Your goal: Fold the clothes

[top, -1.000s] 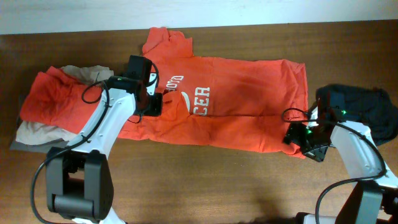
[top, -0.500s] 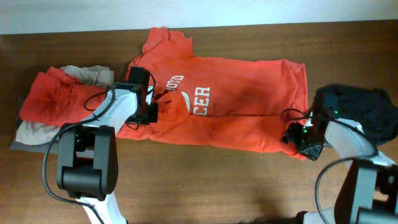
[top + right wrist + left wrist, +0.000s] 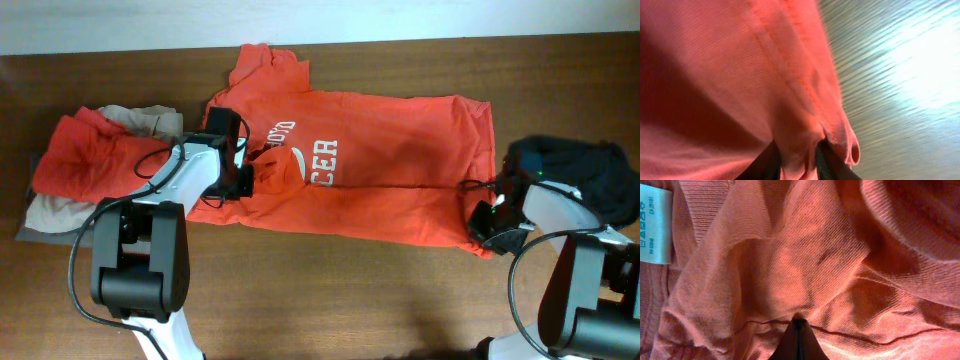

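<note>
The orange T-shirt (image 3: 390,170) lies spread across the middle of the table (image 3: 330,310). Its collar points toward the left edge, its bottom hem toward the right edge, and the chest print faces up. The left gripper (image 3: 248,172) is fully closed at the collar end. In its wrist view a small gather of the cloth is pinched at its tip, near the white neck label (image 3: 655,225). The right gripper (image 3: 490,228) sits at the hem corner closest to the front edge. Its jaws are narrow, with the hem pressed between them.

We judge that the grasping step of a first fold is complete at both ends. The next move calls for pulling the right gripper's end to the right while the left gripper stays still. The cloth must stay lightly stretched as it is pulled. The left pinch looks thin, so it may slip. A pile of garments (image 3: 90,165) waits at the left edge and a dark garment (image 3: 585,175) at the right edge.
</note>
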Available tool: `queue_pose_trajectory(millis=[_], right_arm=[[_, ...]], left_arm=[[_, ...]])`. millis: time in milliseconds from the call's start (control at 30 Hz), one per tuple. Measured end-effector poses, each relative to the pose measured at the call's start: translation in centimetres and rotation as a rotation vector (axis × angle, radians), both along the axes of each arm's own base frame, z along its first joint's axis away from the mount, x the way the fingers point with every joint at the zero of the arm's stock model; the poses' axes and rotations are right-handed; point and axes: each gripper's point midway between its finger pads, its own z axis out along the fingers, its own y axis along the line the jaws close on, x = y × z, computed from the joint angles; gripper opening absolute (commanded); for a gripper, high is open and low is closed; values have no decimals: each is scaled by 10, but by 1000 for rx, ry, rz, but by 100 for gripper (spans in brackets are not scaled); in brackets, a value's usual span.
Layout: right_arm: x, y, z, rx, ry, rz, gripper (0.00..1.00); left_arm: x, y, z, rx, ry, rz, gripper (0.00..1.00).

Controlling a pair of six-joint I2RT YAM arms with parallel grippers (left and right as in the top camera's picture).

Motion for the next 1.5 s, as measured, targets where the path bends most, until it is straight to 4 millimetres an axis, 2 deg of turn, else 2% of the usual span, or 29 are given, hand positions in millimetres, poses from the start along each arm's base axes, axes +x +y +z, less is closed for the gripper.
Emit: queue_pose_trajectory(millis=[133,167,267,300,333,367,467,533,700,767,933,1000,1033,1067,1133,1233,1333,1433,1500], right_arm=[[2,-24,15,-66,24,-13,31],[10,-35,24,-109,11,-16,32],[24,-48,37,-161,-24,-18,35],[28,-50,40,-171,-34,-16,40],[29,-51,42,-173,-39,-16,46],[30,-50,43,-172,-38,-10,57],[27,-45,43,-141,-27,-7,76],[31,-44,42,-132,-49,-4,81],[46,-42,30,-118,-120,10,81],[42,-39,20,-104,-105,22,78],[33,-33,3,-68,-62,32,62],[32,-32,1,-63,-59,34,41],[31,-31,0,-60,-58,35,24],[31,-31,0,-58,-56,35,13],[29,-30,-1,-57,-50,29,4],[20,-36,-1,-92,-9,-3,4],[2,-50,0,-144,59,-61,4],[-6,-61,-1,-151,75,-127,4],[-7,-62,-1,-150,77,-141,18]], left_arm=[[0,0,0,0,0,0,1],[0,0,0,0,0,0,0],[0,0,0,0,0,0,1],[0,0,0,0,0,0,0],[0,0,0,0,0,0,1],[0,0,0,0,0,0,1],[0,0,0,0,0,0,0],[0,0,0,0,0,-1,1],[0,0,0,0,0,0,1],[0,0,0,0,0,0,1],[0,0,0,0,0,0,1],[0,0,0,0,0,-1,1],[0,0,0,0,0,0,1],[0,0,0,0,0,0,1],[0,0,0,0,0,0,0],[0,0,0,0,0,-1,1],[0,0,0,0,0,0,1],[0,0,0,0,0,-1,1],[0,0,0,-1,1,-1,0]])
